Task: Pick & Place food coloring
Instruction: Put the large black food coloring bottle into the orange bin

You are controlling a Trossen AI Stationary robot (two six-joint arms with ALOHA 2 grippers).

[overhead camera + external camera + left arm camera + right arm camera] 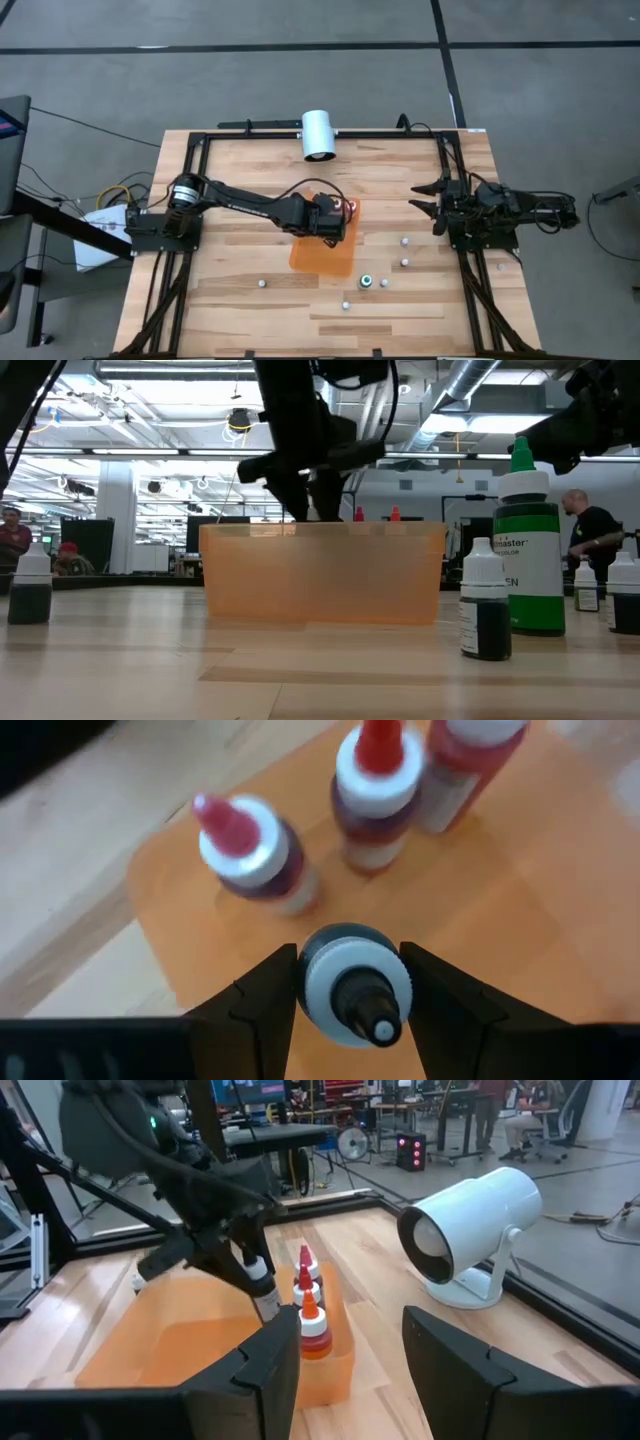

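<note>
My left gripper point(335, 228) reaches over the orange tray point(322, 258) and is shut on a small food coloring bottle point(352, 992) that has a white cap and a dark tip. Three red-topped bottles point(372, 790) stand in the tray's far corner. Several more small bottles stand loose on the wood to the tray's near and right sides, one with a teal top point(367, 281). At the table's right edge my right gripper point(428, 200) waits open with nothing between its fingers. My left gripper pinches the bottle's white cap point(318, 982) between its two fingers, one on each side. The fingers slant down from the table's left. The dark body point(266, 1295) hangs tilted below them inside the tray; whether its base touches the tray floor I cannot tell.
A white cylinder lamp point(319, 134) sits at the table's far edge. In the low view a larger green bottle point(528, 550) and a small dark one point(487, 600) stand to one side of the tray, and another small bottle point(30, 585) stands to the other side. People show in the room behind.
</note>
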